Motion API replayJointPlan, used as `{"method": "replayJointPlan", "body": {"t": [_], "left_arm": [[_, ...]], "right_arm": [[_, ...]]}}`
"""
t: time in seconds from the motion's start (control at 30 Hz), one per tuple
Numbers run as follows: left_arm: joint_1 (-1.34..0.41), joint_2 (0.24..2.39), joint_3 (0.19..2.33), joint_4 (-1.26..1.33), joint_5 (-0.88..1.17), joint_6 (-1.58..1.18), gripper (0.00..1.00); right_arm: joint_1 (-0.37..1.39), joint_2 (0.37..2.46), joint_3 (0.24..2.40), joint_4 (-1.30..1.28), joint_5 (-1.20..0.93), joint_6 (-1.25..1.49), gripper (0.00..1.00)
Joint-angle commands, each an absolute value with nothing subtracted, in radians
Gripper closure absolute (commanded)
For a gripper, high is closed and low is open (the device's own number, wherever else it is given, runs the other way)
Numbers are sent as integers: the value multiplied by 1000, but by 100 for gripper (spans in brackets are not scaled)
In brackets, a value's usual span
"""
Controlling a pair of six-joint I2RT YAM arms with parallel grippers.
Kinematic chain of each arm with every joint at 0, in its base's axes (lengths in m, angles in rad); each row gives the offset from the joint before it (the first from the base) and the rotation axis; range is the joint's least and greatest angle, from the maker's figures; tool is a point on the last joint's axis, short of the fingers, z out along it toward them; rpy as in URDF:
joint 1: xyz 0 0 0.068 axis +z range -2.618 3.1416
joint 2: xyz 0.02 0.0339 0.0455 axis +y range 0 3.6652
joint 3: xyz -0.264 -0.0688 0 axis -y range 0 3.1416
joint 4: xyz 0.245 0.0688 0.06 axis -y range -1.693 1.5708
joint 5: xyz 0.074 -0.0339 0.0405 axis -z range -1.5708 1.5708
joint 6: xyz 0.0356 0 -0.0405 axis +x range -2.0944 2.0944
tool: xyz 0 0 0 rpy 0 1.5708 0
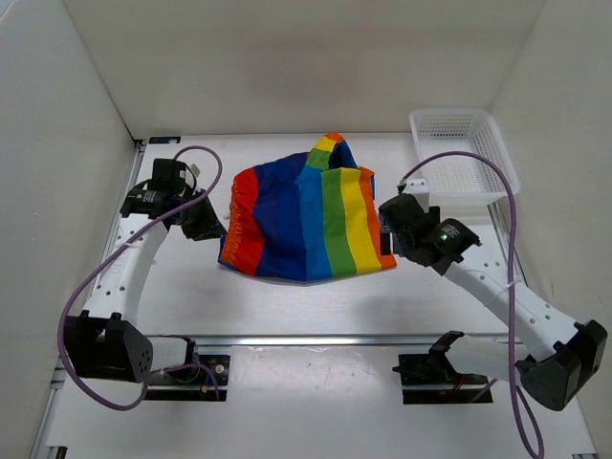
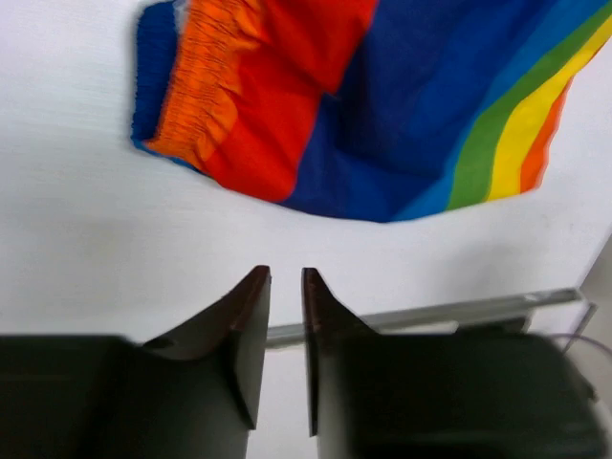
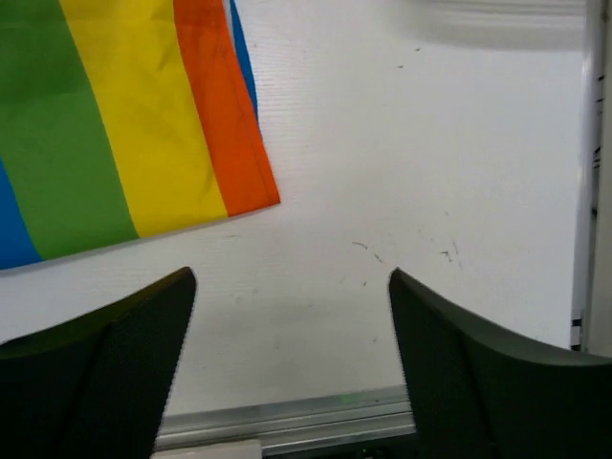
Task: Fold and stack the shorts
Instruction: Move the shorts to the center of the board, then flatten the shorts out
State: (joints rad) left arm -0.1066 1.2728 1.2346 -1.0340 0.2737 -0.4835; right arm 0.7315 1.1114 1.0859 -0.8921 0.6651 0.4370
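- The shorts lie in a rough fold at the middle of the table, between the two arms. The white basket stands well apart at the far right.
- Their long axis runs left to right. The gathered orange waistband is at the left end and the orange stripe is at the right edge, with the stripes themselves running near to far.
- The left gripper is just beside the waistband end. In its wrist view the fingers stand a narrow slit apart with nothing between them, and the cloth lies ahead of the tips.
- The right gripper is just beside the orange edge. Its jaws are wide apart and empty, and the near right corner of the shorts lies ahead and to the left of them, not touching.
- Neither arm is clearly the nearer one — each has its own end. From above I cannot tell whether the left tips brush the cloth.
- The next fold probably depends on that left-to-right lie, with one end carried across toward the other.
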Motion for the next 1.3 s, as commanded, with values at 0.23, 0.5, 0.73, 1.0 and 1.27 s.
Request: {"method": "replayJointPlan", "body": {"t": [0.23, 0.5, 0.73, 1.0, 1.27], "left_arm": [[-66, 1235, 1087, -987, 191, -555, 64], [-66, 1396, 950, -806, 216, -597, 6], [-57, 1604, 1023, -717, 161, -586, 8], [-66, 1671, 1155, -735, 227, -586, 90], [-121, 1454, 1339, -906, 215, -586, 90]], "right_arm": [[673, 1056, 999, -922, 260, 661, 79], [663, 951, 802, -851, 80, 793, 58], [663, 962, 793, -851, 80, 784, 45], [644, 962, 740, -809, -4, 847, 14], [529, 1032, 606, -485, -179, 965, 14]]}}
